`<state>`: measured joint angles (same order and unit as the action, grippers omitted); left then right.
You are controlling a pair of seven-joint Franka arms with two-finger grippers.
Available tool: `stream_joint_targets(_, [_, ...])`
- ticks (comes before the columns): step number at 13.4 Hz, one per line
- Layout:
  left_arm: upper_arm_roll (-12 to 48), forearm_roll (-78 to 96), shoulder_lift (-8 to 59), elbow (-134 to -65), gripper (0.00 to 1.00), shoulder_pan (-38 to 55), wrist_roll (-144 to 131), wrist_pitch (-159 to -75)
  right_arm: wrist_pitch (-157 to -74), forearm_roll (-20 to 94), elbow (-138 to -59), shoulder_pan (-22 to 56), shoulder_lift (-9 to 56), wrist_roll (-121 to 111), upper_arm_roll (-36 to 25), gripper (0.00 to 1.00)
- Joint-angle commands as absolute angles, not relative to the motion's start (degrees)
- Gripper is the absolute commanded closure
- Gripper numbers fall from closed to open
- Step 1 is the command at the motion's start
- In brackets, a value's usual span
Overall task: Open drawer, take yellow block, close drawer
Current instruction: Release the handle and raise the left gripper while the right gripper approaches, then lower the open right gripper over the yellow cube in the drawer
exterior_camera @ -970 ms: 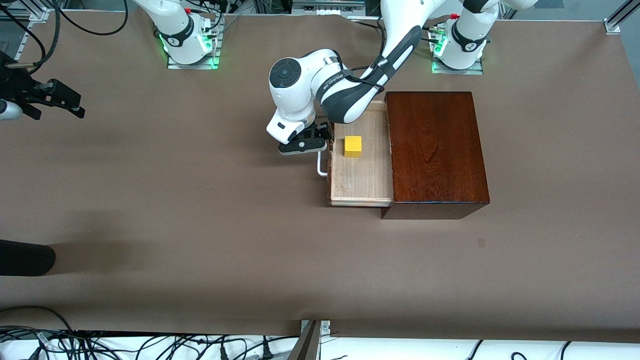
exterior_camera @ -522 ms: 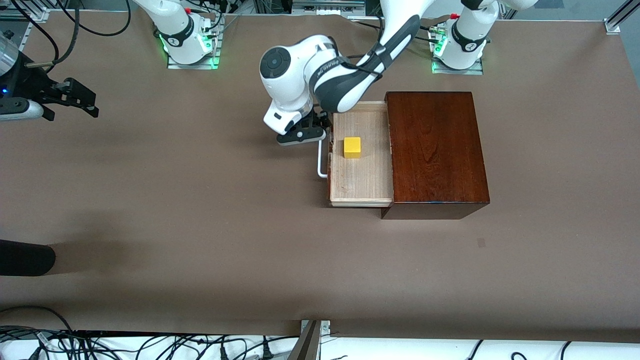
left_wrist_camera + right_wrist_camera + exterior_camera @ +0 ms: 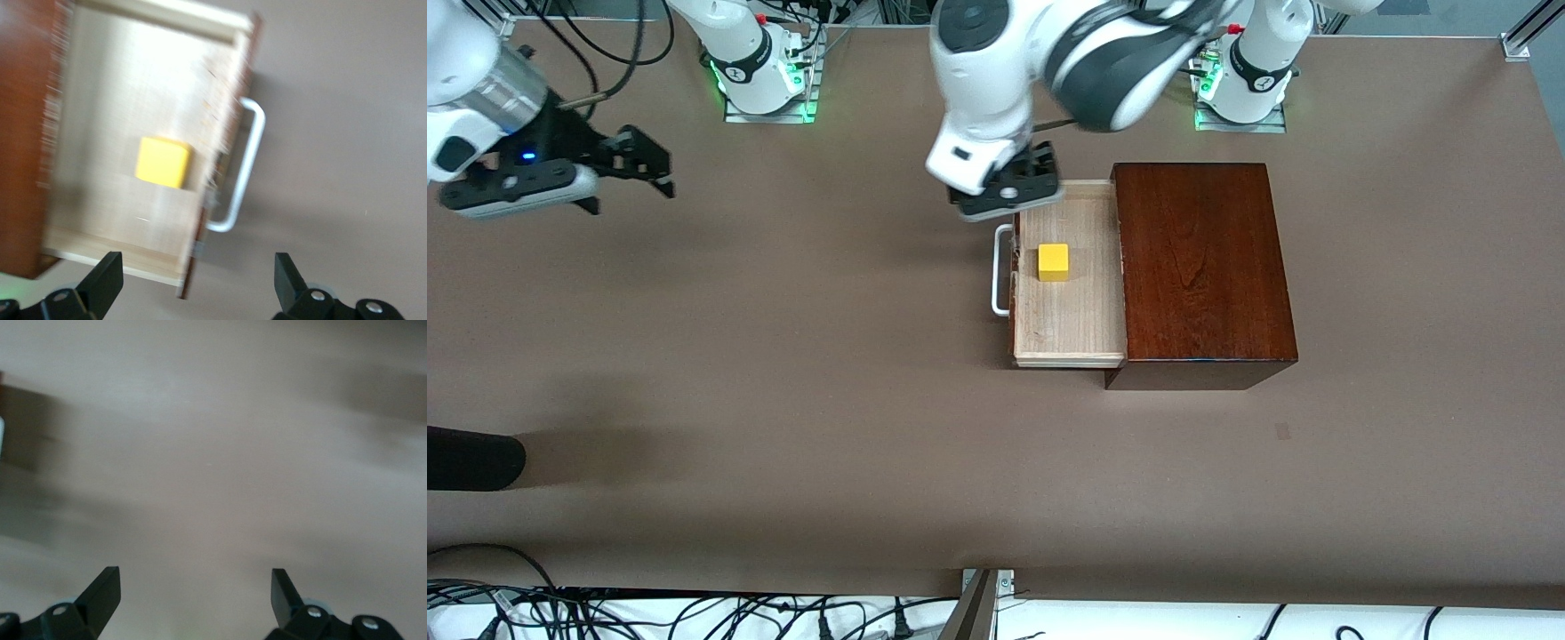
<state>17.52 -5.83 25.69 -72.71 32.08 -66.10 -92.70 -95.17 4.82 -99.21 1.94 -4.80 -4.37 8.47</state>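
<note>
The drawer [image 3: 1072, 311] stands pulled out of the mahogany box [image 3: 1200, 267] toward the right arm's end, its white handle [image 3: 1000, 271] free. The yellow block [image 3: 1054, 262] sits in the tray. My left gripper [image 3: 1014, 182] is open and empty, up in the air over the drawer's corner farthest from the front camera. Its wrist view shows the block [image 3: 162, 162], handle [image 3: 243, 167], tray [image 3: 120, 87] and box [image 3: 20, 133] below the open gripper [image 3: 197, 263]. My right gripper [image 3: 649, 164] is open and empty over bare table toward the right arm's end; its wrist view [image 3: 193, 580] shows mostly tabletop, with a bit of the drawer front and handle at the left edge.
A dark rounded object [image 3: 471, 458] lies at the table's edge toward the right arm's end, nearer the front camera. Cables [image 3: 694, 613] and a metal bracket [image 3: 983, 604] run along the front edge. Both arm bases [image 3: 760, 76] stand along the back.
My left gripper has left the handle, risen and moved over the drawer's back corner. My right gripper has moved in toward the table's middle. The drawer and block have not moved.
</note>
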Motion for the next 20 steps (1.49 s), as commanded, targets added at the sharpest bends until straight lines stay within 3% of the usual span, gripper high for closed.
stream_joint_targets(1, [19.5,-0.4,15.1,-81.5,0.00,21.6,-60.8,-93.0,-95.9,6.1,-97.7,1.8,-3.1,-3.8,12.9,0.00])
stream_joint_targets(6, [17.5,2.7,5.2,-85.2,0.00,8.6,-37.8,-83.9,-96.2,6.1,-95.9,4.7,-0.8,-4.4,19.0,0.00])
stream_joint_targets(10, [3.9,2.8,-3.1,-93.3,0.00,8.3,-19.5,-84.1,-97.0,5.9,-92.4,14.7,3.9,-4.0,18.9,0.00])
stream_joint_targets(13, [-2.3,1.9,-5.5,-96.7,0.00,8.3,-10.7,-86.0,-99.6,6.0,-90.6,19.7,6.7,-4.3,18.9,0.00])
stream_joint_targets(20, [-3.3,1.9,-4.3,-97.7,0.00,7.5,-9.6,-90.6,-103.6,4.0,-79.4,30.8,18.6,-6.6,18.8,0.00])
